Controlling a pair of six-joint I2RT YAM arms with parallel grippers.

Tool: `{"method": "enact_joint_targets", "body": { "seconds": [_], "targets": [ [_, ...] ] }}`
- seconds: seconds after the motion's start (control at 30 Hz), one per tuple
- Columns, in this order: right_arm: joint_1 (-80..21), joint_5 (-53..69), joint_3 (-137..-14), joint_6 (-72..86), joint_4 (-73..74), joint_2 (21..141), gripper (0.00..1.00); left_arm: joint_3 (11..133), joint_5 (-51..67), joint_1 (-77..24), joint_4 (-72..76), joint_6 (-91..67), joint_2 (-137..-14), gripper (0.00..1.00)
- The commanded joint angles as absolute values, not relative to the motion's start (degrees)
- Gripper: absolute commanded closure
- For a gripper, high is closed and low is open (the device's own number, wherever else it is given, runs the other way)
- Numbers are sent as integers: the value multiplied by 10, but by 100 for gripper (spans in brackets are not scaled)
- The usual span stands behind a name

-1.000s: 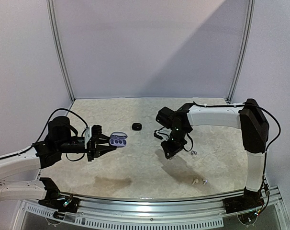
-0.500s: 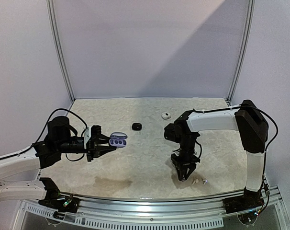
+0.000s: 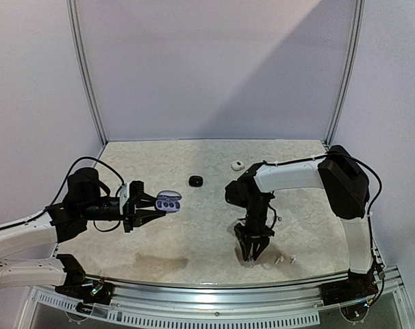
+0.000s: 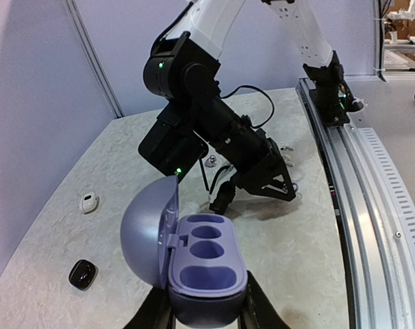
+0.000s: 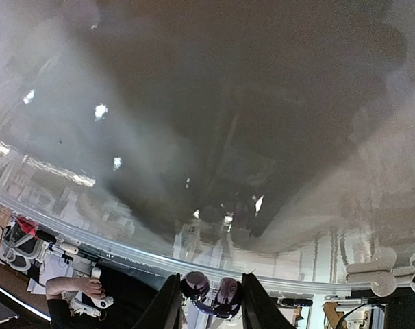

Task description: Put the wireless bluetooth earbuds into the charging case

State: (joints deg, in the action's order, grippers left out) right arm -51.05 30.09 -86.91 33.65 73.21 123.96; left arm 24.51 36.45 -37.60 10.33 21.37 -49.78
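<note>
Top view: the left fingers (image 3: 146, 207) grip an open lilac charging case (image 3: 168, 201), held up off the surface (image 3: 194, 233). The right fingers (image 3: 252, 252) point down at a slant, tips close to the surface. A white stemmed pair (image 3: 285, 260) of earbuds lies just to their right.

Left wrist view: the case sits clamped between the fingers. Its lid is swung open to the left and its wells are empty.

Right wrist view: the fingers stand narrow, pinching a dark purplish pair (image 5: 211, 288) of earbuds side by side between the tips.
</note>
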Motion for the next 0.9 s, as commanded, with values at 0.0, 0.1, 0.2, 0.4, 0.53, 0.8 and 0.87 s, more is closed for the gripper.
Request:
{"method": "enact_joint_targets", "body": {
  "seconds": [0.0, 0.1, 0.2, 0.4, 0.53, 0.8, 0.87],
  "targets": [
    [-516, 265, -879, 354, 725, 1289, 67, 236, 367, -377, 106, 220, -493, 100],
    [-517, 233, -884, 369, 715, 1297, 63, 236, 369, -377, 106, 219, -493, 100],
    [-517, 204, -881, 382, 698, 1298, 64, 235, 369, -377, 105, 219, -493, 100],
    [-517, 160, -893, 391, 691, 1293, 65, 236, 369, -377, 104, 221, -493, 100],
    [-520, 146, -929, 369, 673, 1267, 61, 235, 372, -377, 105, 220, -495, 100],
    [-567, 50, -875, 173, 529, 1115, 50, 240, 370, -377, 96, 222, -494, 100],
    [-606, 62, -790, 75, 446, 1034, 47, 244, 370, -377, 94, 223, -495, 100]
  ]
}}
